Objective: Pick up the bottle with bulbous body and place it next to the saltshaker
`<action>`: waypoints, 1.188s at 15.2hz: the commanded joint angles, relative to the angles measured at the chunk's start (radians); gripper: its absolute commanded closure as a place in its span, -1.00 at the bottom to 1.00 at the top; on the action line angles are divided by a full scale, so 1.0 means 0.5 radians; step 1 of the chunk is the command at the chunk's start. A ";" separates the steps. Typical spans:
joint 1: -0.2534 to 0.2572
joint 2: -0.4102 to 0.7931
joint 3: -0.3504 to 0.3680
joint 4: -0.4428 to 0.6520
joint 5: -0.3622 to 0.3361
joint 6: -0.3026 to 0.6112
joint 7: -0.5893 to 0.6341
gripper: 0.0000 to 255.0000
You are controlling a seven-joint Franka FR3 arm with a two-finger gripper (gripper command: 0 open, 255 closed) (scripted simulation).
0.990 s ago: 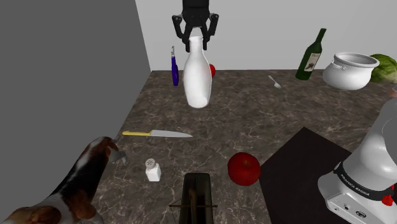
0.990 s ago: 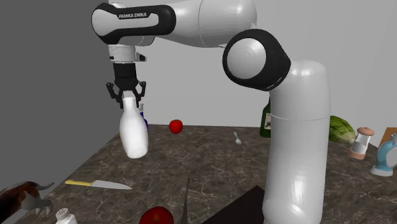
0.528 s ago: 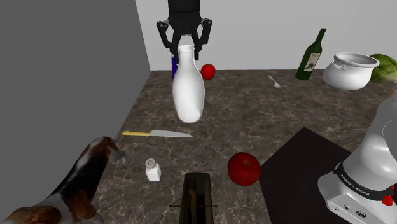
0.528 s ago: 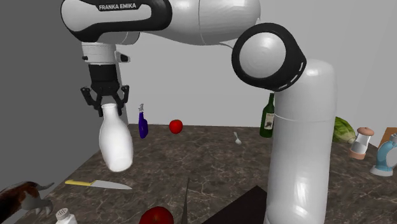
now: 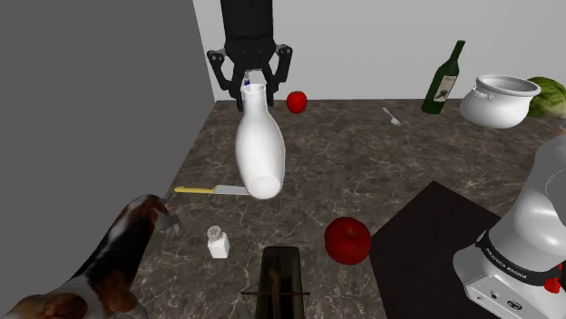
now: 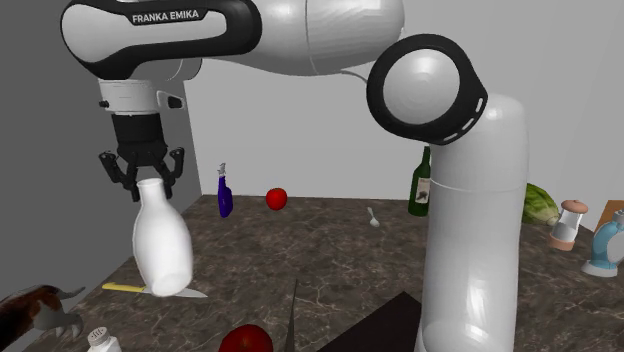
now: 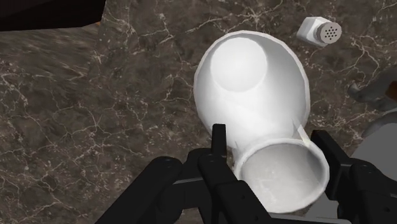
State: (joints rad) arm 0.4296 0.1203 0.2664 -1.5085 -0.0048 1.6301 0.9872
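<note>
A white bottle with a bulbous body (image 5: 258, 145) hangs above the dark marble counter (image 5: 363, 163), a little tilted. My black gripper (image 5: 249, 80) is shut on its neck from above. In the second exterior view the gripper (image 6: 142, 186) holds the bottle (image 6: 162, 245) over the knife's blade. The wrist view looks down the bottle's open mouth and body (image 7: 251, 79), with the gripper (image 7: 270, 156) clasping the neck on both sides. The small white saltshaker (image 5: 218, 242) stands near the counter's front, apart from the bottle; the same saltshaker (image 7: 320, 29) (image 6: 100, 340) lies beyond the bottle's base.
A yellow-handled knife (image 5: 222, 190) lies under the bottle. A red tomato (image 5: 347, 240), a dark toaster-like block (image 5: 281, 283) and a dog figure (image 5: 100, 272) stand near the front. A small red fruit (image 5: 297, 101), blue bottle (image 6: 225, 193), green wine bottle (image 5: 444, 79) and pot (image 5: 499, 100) line the back.
The arm has carried the bottle toward the shoulder view's left and forward, from near the back wall to above the knife. The grip has stayed shut.
</note>
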 commanded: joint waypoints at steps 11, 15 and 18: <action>-0.008 -0.037 -0.004 -0.371 0.010 0.337 -0.011 1.00; -0.009 -0.032 -0.005 -0.472 0.009 0.443 -0.012 1.00; -0.008 -0.023 -0.005 -0.542 0.006 0.521 -0.012 1.00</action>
State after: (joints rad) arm 0.4254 0.1053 0.2640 -1.7698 -0.0007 1.8765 0.9813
